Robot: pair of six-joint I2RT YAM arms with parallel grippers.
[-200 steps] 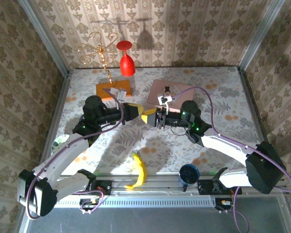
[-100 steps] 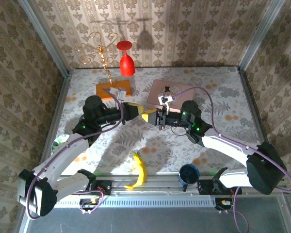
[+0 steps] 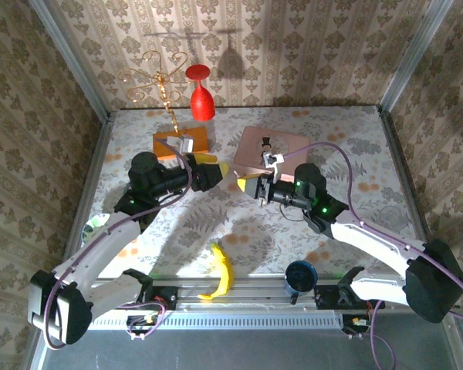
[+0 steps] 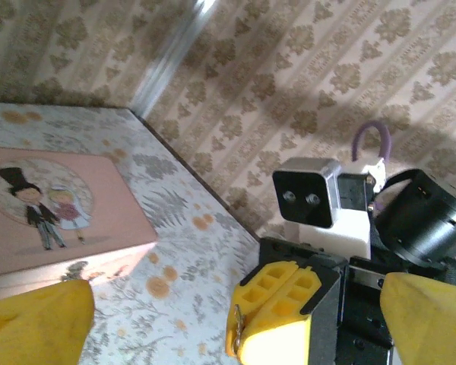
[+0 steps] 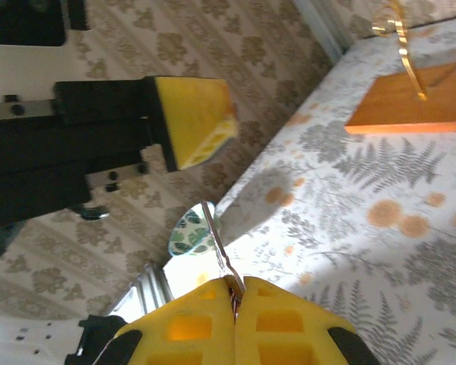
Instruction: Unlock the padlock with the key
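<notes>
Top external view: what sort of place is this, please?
Probably a staged robot test cell, not a home: wallpapered panels on metal posts enclose a floral table with a metal mounting rail.

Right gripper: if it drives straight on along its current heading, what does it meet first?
Most likely the left gripper. The right gripper points straight at it, key leading; left wrist view puts it between the left's open jaws, so the key may reach a finger first. Depth unclear.

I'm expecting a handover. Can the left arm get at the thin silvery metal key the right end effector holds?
Probably yes: the open left end effector faces the thin silvery metal key pinched in the right end effector, with nothing between them.
</notes>
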